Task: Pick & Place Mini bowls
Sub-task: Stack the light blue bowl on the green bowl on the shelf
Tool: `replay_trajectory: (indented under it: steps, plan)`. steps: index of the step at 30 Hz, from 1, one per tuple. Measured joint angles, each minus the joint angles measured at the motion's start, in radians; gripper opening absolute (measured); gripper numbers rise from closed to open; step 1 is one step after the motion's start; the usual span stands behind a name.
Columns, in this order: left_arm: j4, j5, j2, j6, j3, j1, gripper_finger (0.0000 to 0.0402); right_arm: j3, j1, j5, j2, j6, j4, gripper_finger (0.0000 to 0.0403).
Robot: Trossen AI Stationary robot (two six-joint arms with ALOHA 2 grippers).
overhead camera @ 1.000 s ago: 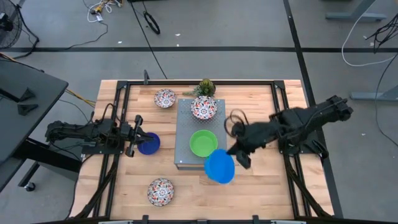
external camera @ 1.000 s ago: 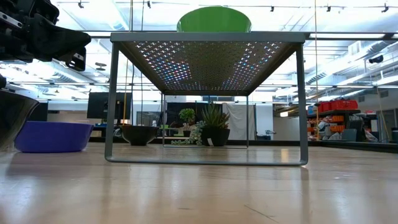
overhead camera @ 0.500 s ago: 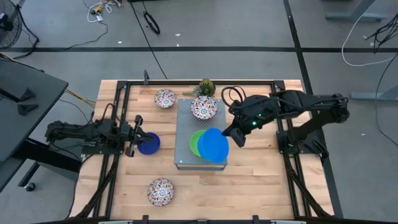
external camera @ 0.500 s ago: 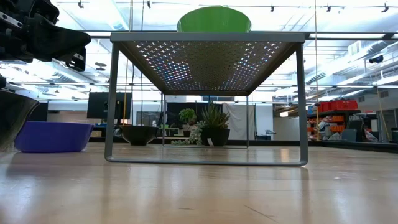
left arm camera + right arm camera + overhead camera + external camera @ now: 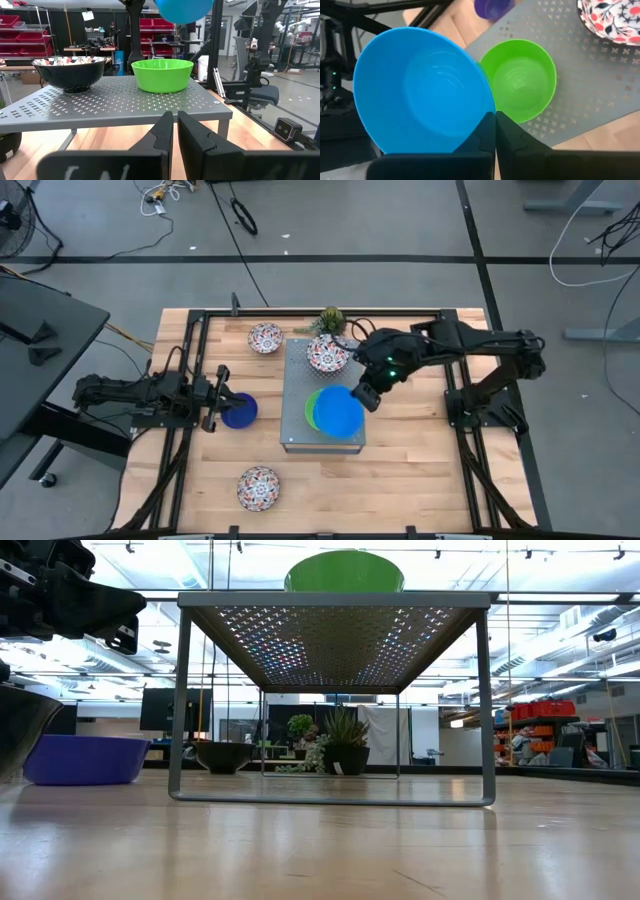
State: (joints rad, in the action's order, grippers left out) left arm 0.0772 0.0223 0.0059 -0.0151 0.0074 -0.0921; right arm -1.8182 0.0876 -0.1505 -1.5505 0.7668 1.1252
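— What is shown from above?
— The light blue round plastic bowl [image 5: 340, 411] is seen held by its rim in the closed right gripper [image 5: 367, 396], lifted over the grey perforated metal box [image 5: 297, 385] and partly covering the bright green round bowl [image 5: 317, 408]. A white floral-patterned bowl [image 5: 327, 354] is set on the box's far part, beside the small spiky green plant [image 5: 331, 319]. Two more floral bowls are seen on the wooden bench [image 5: 420, 470], one at the far edge [image 5: 265, 338], one near the front [image 5: 258, 487]. The left gripper [image 5: 217, 400] is parked just beside the dark blue bowl [image 5: 240, 411].

— And at bench height?
— The green bowl [image 5: 344, 570] is seen atop the box [image 5: 335, 602]; the dark blue bowl [image 5: 85, 759] is rested on the bench at left.

— From the left wrist?
— The left gripper [image 5: 174, 131] is shown nearly shut, with nothing held. The green bowl [image 5: 162, 75] and a floral bowl [image 5: 70, 72] are seen on the box, the light blue bowl [image 5: 184, 10] above them.

— From the right wrist?
— The light blue bowl [image 5: 422, 92] is shown clamped at its rim by the right gripper [image 5: 495, 122], tilted, its edge overlapping the green bowl [image 5: 522, 80].
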Motion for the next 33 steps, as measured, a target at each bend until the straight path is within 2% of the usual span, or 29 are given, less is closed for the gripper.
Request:
replay_trajectory:
  steps: [7,13,23,33]
  plan:
    - [0.0,0.0,0.0,0.0,0.0,0.0,0.003,-0.035,-0.059,-0.027,-0.067,0.003,0.019,0.0]
    - [0.0,0.0,0.0,0.0,0.0,0.0,0.003,-0.054,-0.104,-0.096,-0.116,-0.009,0.032,0.0]
    - [0.0,0.0,0.0,0.0,0.0,0.0,0.003,-0.054,-0.147,-0.103,-0.136,-0.032,0.128,0.0]
    - [0.0,0.0,0.0,0.0,0.0,0.0,0.003,-0.054,-0.145,-0.103,-0.171,-0.049,0.126,0.0]
